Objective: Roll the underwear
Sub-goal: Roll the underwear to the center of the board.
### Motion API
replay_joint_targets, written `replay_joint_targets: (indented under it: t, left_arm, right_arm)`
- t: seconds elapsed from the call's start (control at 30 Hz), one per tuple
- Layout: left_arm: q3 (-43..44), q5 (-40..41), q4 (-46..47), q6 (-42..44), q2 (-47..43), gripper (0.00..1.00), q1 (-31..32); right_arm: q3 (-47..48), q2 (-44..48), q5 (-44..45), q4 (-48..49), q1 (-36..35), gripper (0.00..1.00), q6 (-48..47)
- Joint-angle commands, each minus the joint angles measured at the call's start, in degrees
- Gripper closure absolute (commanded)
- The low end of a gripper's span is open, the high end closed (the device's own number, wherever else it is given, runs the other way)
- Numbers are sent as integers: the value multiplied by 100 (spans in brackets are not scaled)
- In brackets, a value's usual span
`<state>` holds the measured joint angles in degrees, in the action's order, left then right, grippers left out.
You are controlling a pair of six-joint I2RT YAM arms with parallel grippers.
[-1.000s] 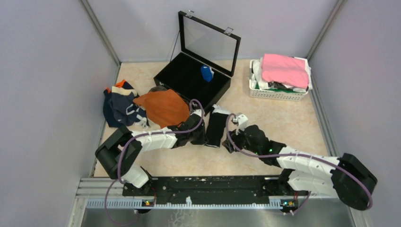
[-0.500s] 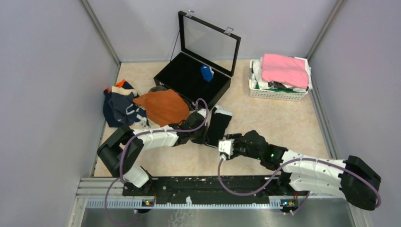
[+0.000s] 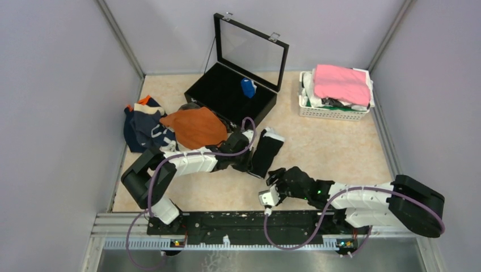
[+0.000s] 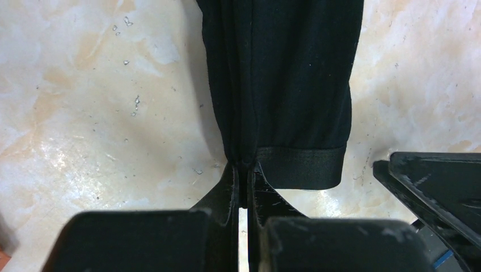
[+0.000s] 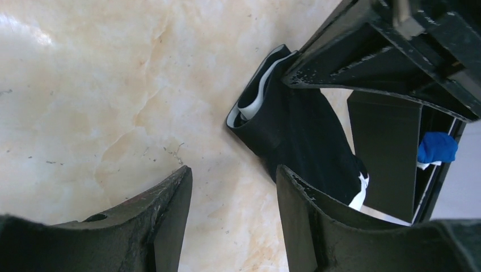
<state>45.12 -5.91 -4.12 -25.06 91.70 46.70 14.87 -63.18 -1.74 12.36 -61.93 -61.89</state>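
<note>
Pinching the black underwear at its hem edge, the left claw is pressed together, while the right claw stands spread over bare desk nearby.

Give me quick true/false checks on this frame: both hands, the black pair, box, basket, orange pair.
1. The left hand is shut on the hem of the black underwear. True.
2. The right hand grips the black underwear too. False: it is open and empty, apart from the cloth.
3. The black box is closed. False: its lid stands open, with a blue roll inside.
4. The pink cloth lies on top in the white basket. True.
5. The orange underwear is in the box. False: it lies outside, left of the box.
</note>
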Motion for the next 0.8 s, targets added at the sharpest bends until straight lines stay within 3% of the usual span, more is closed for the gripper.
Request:
replay_joint_targets:
  t: [0.0,0.77]
  left_arm:
    - [-43,-96,-436,251,287,100,-5]
    - [89,-388,-423,306,449,100,-29]
  right_arm:
    - [-24,-349,478,756,-124,44,-669]
    - [179,-1794,685,1599,-298,48,-1253]
